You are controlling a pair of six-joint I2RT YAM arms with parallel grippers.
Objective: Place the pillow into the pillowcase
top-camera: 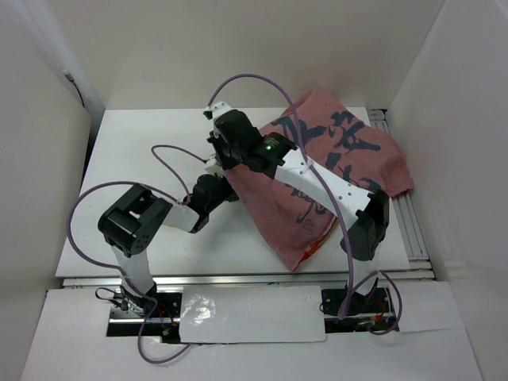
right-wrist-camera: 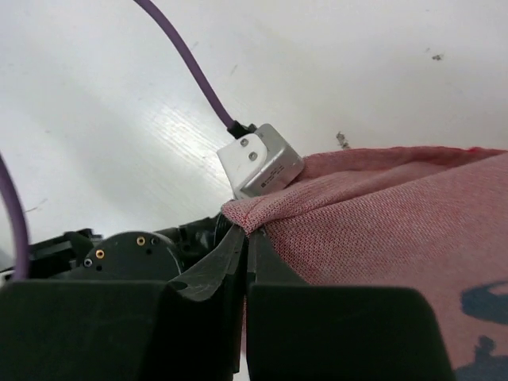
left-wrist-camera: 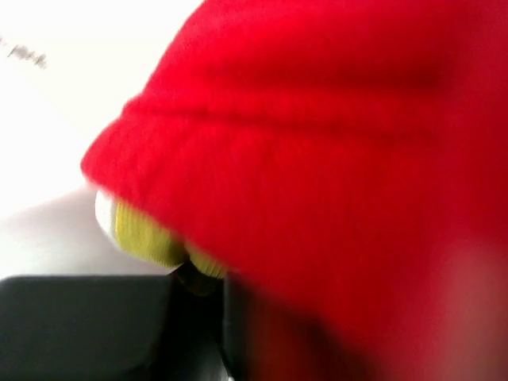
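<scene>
— Two arms, one cloth: what do you check first?
— Start with the table (top-camera: 143, 159). On its right half you find the pillowcase (top-camera: 349, 159), dull pink side up with dark blue marks. It lies rumpled from the far right corner down toward the near edge.
— And the arms?
— You see the right arm (top-camera: 333, 186) stretched across the pillowcase toward its left edge. The left arm (top-camera: 131, 226) bends in from the left and meets that same edge from the bare side of the table.
— Where do you locate the pillow?
— Refer to the left wrist view. The pillowcase's bright red side fills most of it, blurred. The pillow (left-wrist-camera: 147, 234) shows only as a yellowish ribbed edge with a white patch, poking out under the lower rim of the red cloth. The top view does not show it.
— Hand states?
— The right hand (right-wrist-camera: 244, 238) is clenched on a folded corner of the pillowcase. In its wrist view you see both fingers (right-wrist-camera: 208, 268) meet with pink cloth pinched between them. The left hand (top-camera: 213, 186) sits just beside that corner. Its own view is too blurred for you to tell whether it is released or grasping.
— Smaller parts?
— A silver camera box (right-wrist-camera: 260, 163) touches the pinched corner, and a purple cable (right-wrist-camera: 190, 71) runs from it.
</scene>
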